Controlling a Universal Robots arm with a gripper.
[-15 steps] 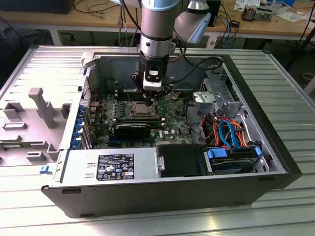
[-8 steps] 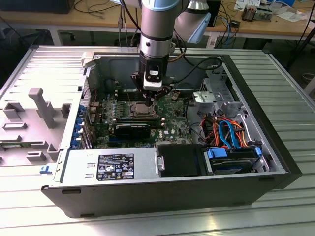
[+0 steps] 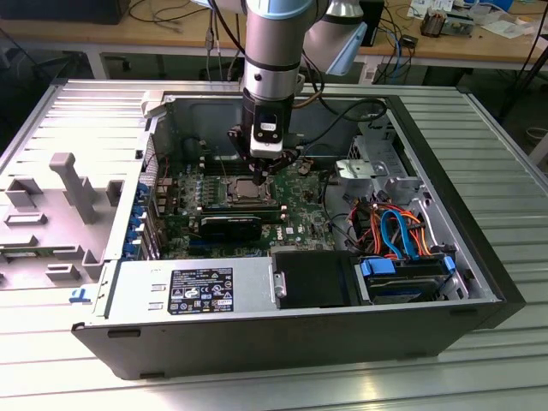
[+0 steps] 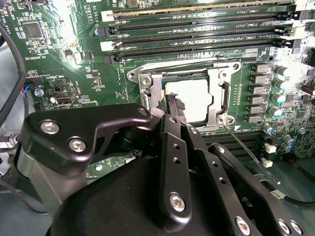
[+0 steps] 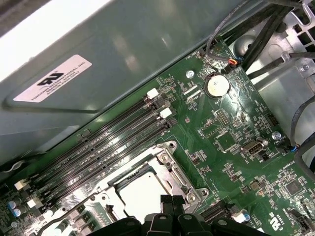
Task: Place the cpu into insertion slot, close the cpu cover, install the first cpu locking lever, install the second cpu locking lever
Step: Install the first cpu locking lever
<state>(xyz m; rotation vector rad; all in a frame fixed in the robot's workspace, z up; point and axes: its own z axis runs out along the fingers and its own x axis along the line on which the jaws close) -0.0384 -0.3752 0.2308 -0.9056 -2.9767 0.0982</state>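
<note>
The open top of the computer case (image 3: 257,338) leaves free passage straight down to the insertion slot (image 3: 249,190), where the gripper (image 3: 264,167) hangs. Low memory slots (image 4: 197,34) lie just beside it, and the case wall (image 5: 147,39) rises beyond them. A black graphics card (image 3: 233,226) stands on the near side, while a drive cage (image 3: 370,167) and bundled cables (image 3: 394,229) crowd the exterior view's right.

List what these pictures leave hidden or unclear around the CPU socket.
1. Second wrist view: the black end effector hides the near edge of the thin silver frame plate around the dull silvery square chip.
2. First wrist view: the end effector covers the same plate's near side.
3. Exterior view: chip and plate are too small to tell apart beneath the grey arm.
</note>
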